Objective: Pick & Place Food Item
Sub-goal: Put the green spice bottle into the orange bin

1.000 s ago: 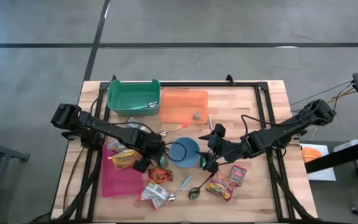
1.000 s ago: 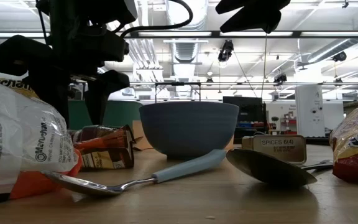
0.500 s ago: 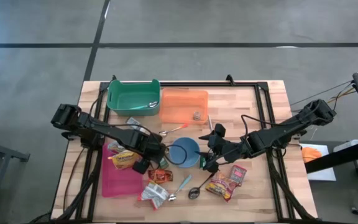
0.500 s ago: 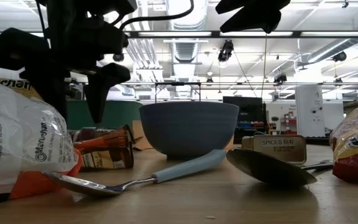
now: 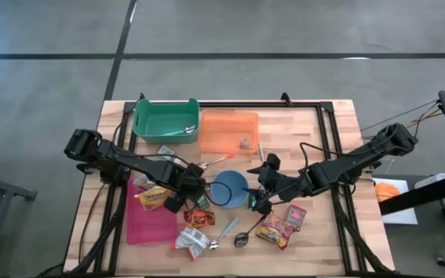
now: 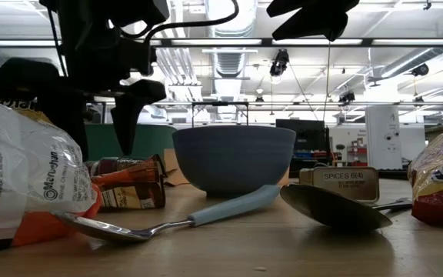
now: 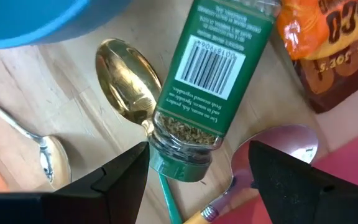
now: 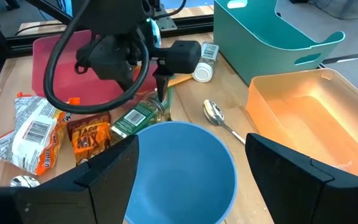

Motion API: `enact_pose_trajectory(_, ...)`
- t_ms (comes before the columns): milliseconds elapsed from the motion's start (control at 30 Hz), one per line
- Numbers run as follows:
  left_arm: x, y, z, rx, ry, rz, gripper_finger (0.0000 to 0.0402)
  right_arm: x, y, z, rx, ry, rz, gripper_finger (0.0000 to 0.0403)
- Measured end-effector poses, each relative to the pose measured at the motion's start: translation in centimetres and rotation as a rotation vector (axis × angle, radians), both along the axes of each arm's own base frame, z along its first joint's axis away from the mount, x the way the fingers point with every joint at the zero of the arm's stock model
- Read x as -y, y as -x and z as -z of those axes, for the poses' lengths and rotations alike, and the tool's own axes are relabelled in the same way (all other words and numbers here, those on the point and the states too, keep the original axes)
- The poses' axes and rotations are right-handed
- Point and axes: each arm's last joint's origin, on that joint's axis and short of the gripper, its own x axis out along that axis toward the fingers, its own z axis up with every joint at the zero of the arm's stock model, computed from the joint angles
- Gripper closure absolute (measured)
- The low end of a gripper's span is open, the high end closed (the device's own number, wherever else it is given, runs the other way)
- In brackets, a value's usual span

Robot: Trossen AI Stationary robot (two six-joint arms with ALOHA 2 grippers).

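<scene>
A green-labelled herb jar (image 7: 213,81) lies on its side on the wooden table, between the blue bowl (image 5: 229,188) and a brown-orange taco packet (image 7: 328,43). My left gripper (image 7: 199,152) points down over the jar's cap end. It is open, with one finger on each side of the cap and clear of it. In the low view it (image 6: 98,123) hangs above the table, left of the bowl (image 6: 233,158). My right gripper (image 8: 185,186) is open and hovers over the bowl's near-right rim, holding nothing.
A green bin (image 5: 165,120) and an orange bin (image 5: 229,131) stand at the far edge. A noodle packet (image 5: 153,197) lies on a pink board (image 5: 149,224). Snack bags (image 5: 276,229), a white packet (image 5: 191,241), spoons (image 5: 226,229) and a spice tin (image 6: 346,183) crowd the near side.
My left gripper has rolled a little about the line it points along while staying over the herb jar. Its fingers stand as wide apart as before. The jar and the other things have not moved.
</scene>
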Motion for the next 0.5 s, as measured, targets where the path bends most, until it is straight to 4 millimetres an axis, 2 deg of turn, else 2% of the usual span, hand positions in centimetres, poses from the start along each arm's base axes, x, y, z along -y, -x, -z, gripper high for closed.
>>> enact_pose_trajectory(200, -0.2, 0.5, 1.5, 0.022, -0.005, 0.035, 0.0126, 0.0, 0.0, 0.0, -0.001, -0.002, -0.004, 0.0110)
enact_pose_trajectory(500, -0.2, 0.9, 2.4, 0.038, 0.003, 0.070, 0.0126, 0.0, 0.0, 0.0, -0.001, 0.000, -0.005, 0.0110)
